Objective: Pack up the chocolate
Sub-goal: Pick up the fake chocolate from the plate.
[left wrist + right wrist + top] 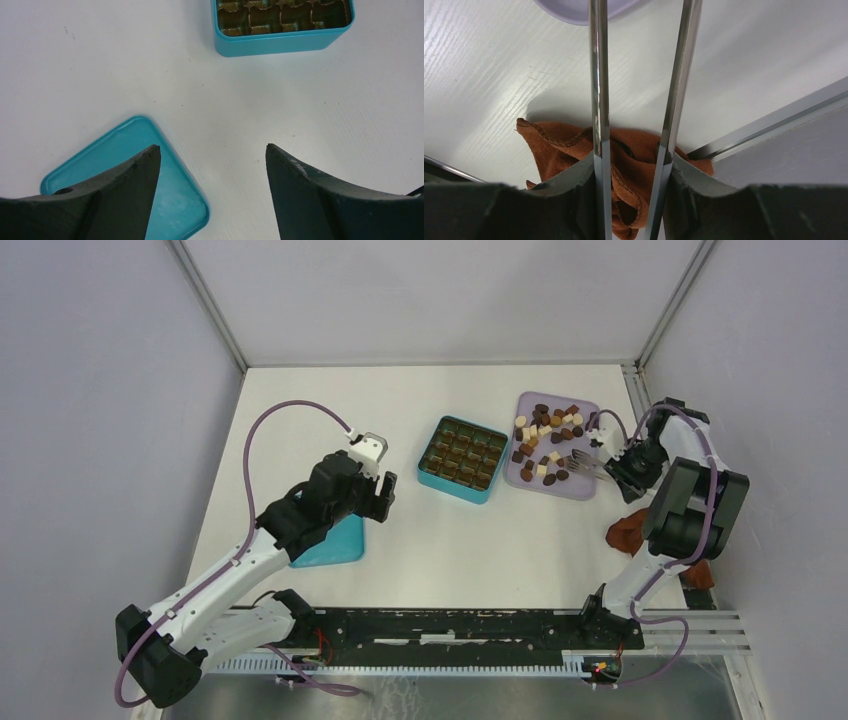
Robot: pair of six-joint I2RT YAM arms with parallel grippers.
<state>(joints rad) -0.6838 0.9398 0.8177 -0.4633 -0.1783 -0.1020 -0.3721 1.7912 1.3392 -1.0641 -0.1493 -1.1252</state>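
Well, the chocolate (545, 440) lies heaped on the lilac tray (578, 488), just beside the right jaws, which are clamped on the tongs (588, 464); the tong tips reach over the tray. The left jaws hang wide and empty above the bench (450, 540), between lid (330, 545) and box (461, 459), well apart from the chocolate.
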